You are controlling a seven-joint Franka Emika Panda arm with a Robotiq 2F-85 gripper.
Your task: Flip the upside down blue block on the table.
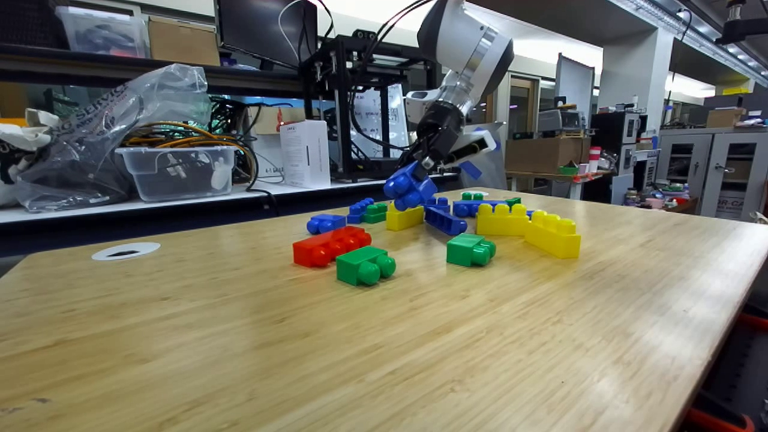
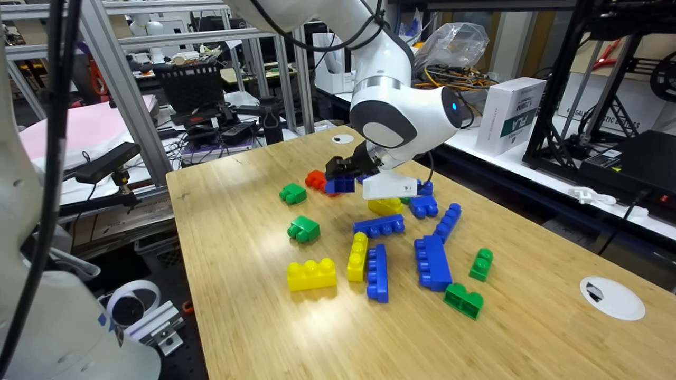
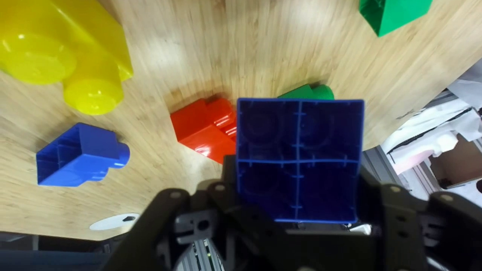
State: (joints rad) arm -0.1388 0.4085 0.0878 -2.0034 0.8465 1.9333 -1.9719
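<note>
"Where is the blue block [image 2: 340,184]?"

"Up off the tabletop [image 2: 253,327], inward from its far corner in an exterior view. The gripper [image 3: 297,177] is clamped on two opposite sides of the block, and the hollow underside faces the wrist view."

"And the surface itself?"

"Pale grained wood, glossy with reflected light. A white disc [image 2: 343,139] lies by the far corner, a second disc [image 2: 615,301] by the right edge; coloured bricks [image 2: 311,277] lie scattered inside the edges."

"What of the room?"

"Past the right edge, a white bench [image 2: 549,178] carries a white box [image 2: 509,116]. In an exterior view, a grey cabinet [image 1: 714,174] stands beyond the far edge."
</note>
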